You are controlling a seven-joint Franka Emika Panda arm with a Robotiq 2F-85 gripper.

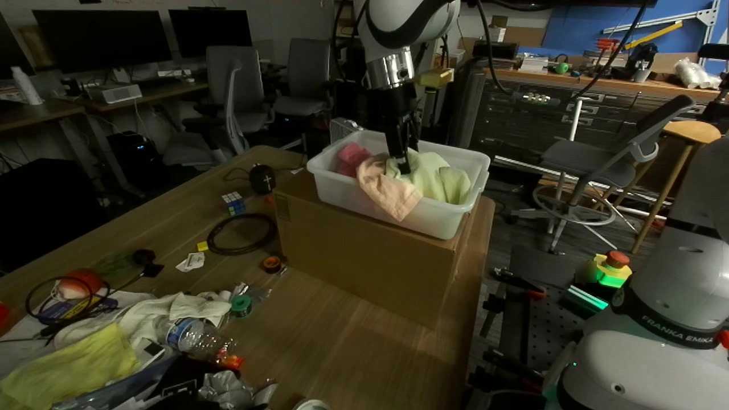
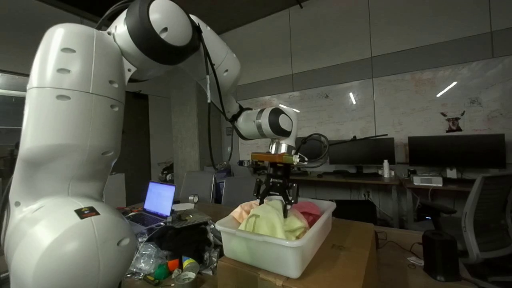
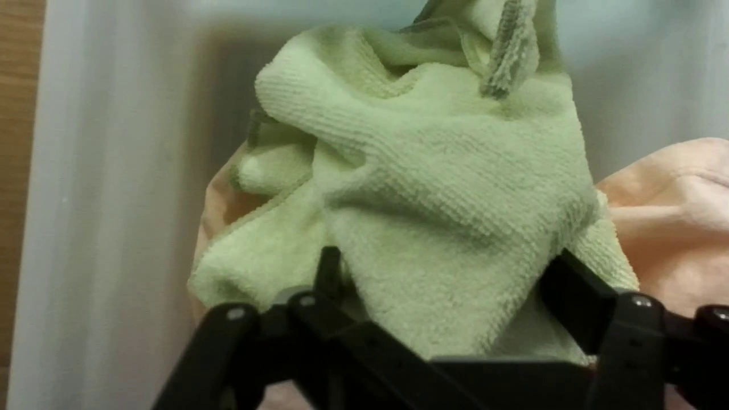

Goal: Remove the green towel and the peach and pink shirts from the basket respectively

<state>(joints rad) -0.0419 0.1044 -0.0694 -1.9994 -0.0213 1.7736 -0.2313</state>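
Gripper: Fingers spread apart, one at each side of a fold of the green towel; no clamping shows. Hazard: pinching too little cloth would probably let it slip on the lift. Quantity: 1, with 2 fingers.
Green towel: In the basket, uppermost beneath the gripper; judged the first item due out. Quantity: 1.
Peach shirt: Shows on both sides of the towel in the wrist view; hangs over the basket rim in an exterior view. Hazard: too deep a reach could catch it with the towel and break the specified order. Quantity: 1.
Pink shirt: Bunched in the basket, beside the peach shirt. Quantity: 1 visible bunch; whether it is a single piece cannot be told.
Basket: Upright on the cardboard box. Hazard: cloth snagging on the rim could drag the basket toward the box edge. Quantity: 1.
Cardboard box: On the table. Quantity: 1.
Rubik's cube: On the table, apart from the box. Quantity: 1.
Monitors: Background. Quantity: 3 in an exterior view, one partly hidden.
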